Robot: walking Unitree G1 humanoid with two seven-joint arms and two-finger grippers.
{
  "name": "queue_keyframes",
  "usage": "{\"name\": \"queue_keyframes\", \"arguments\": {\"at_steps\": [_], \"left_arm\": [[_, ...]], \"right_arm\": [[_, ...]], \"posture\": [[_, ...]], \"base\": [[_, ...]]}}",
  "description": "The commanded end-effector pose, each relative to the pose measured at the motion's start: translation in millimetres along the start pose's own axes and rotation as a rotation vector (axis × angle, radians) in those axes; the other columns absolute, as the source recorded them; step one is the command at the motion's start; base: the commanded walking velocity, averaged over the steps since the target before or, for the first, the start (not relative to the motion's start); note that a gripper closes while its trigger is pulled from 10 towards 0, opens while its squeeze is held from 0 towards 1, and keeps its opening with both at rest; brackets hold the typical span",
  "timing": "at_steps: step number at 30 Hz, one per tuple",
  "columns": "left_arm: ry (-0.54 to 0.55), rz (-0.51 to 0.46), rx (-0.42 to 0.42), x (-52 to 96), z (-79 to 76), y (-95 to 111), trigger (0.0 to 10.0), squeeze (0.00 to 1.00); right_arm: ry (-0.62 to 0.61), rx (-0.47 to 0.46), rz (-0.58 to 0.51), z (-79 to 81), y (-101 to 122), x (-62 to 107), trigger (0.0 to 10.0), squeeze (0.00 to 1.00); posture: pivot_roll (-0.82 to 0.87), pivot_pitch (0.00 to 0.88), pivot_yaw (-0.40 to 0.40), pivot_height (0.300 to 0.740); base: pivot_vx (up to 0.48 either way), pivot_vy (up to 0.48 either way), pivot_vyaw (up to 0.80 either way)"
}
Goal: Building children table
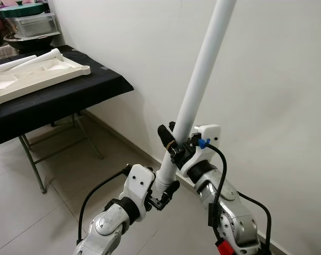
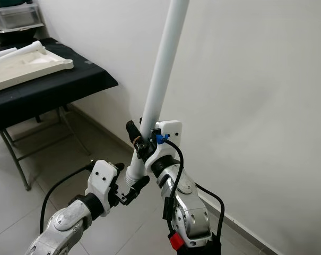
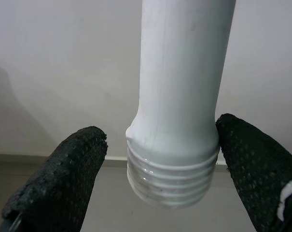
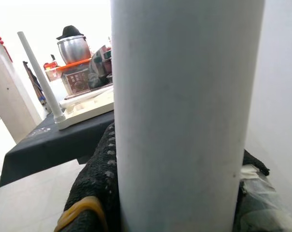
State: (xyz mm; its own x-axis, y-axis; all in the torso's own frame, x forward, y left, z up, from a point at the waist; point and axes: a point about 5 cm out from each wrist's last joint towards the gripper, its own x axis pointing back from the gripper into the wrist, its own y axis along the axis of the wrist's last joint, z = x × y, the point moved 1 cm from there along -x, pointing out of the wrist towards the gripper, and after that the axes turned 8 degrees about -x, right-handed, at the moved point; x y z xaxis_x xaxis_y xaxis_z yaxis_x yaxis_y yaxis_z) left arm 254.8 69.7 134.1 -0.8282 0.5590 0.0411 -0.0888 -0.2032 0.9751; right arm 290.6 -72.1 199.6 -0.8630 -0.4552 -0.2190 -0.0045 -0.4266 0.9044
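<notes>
From the head view, the right gripper (image 1: 177, 142) is clamping the white table leg (image 1: 198, 85), tilted against the wall. In the left wrist view, the left gripper (image 3: 155, 169) fingers are straddling its threaded end (image 3: 172, 179), one touching.

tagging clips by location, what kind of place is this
Probably a plain room in a home: tiled floor, bare white wall, and a folding table under a black cloth, bearing the white tabletop and, behind it, stacked kitchenware.
</notes>
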Motion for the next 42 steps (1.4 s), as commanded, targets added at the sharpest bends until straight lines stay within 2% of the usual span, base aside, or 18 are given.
{"name": "queue_keyframes", "arguments": {"at_steps": [1,17,21,29,30,32,33,42], "left_arm": [[0.007,0.032,-0.003,-0.2,1.6,-6,10.0,0.0],[-0.013,0.039,-0.024,-4.1,-3.0,-8,10.0,0.0],[-0.01,0.032,-0.014,-5.9,-2.1,-7,10.0,0.0],[0.004,0.003,-0.061,-8.1,3.8,-1,10.0,0.0],[0.013,-0.003,-0.072,-8.2,5.1,0,8.6,0.0],[0.035,-0.018,-0.083,-7.9,7.4,2,8.6,0.0],[0.052,-0.028,-0.09,-7.7,9.0,4,0.0,0.0],[0.056,0.006,-0.092,-5.8,7.9,-5,0.0,0.0]], "right_arm": [[0.03,-0.041,0.0,8.8,-3,2.9,10.0,0.0],[0.108,-0.098,-0.008,28.5,4,4.1,10.0,0.0],[0.119,-0.097,0.002,30.8,2,4.9,10.0,0.0],[0.125,-0.092,0.033,31.0,-4,7.9,10.0,0.0],[0.126,-0.09,0.036,31.1,-5,8.3,10.0,0.0],[0.128,-0.086,0.038,31.2,-5,8.5,10.0,0.0],[0.128,-0.083,0.039,31.2,-5,8.6,10.0,0.0],[0.099,-0.076,0.01,25.4,2,5.3,10.0,0.0]], "posture": [[0.02,0.025,-0.008,0.74],[0.02,0.035,-0.006,0.74],[0.02,0.034,-0.004,0.74],[0.02,0.036,-0.005,0.74],[0.02,0.036,-0.005,0.74],[0.02,0.036,-0.005,0.74],[0.02,0.036,-0.005,0.74],[0.02,0.036,-0.002,0.74]], "base": [[0.0,0.0,0.0],[0.0,0.0,0.0],[0.0,0.0,0.0],[0.0,0.0,0.0],[0.0,0.0,0.0],[0.0,0.0,0.0],[0.0,0.0,0.0],[0.0,0.0,0.0]]}}
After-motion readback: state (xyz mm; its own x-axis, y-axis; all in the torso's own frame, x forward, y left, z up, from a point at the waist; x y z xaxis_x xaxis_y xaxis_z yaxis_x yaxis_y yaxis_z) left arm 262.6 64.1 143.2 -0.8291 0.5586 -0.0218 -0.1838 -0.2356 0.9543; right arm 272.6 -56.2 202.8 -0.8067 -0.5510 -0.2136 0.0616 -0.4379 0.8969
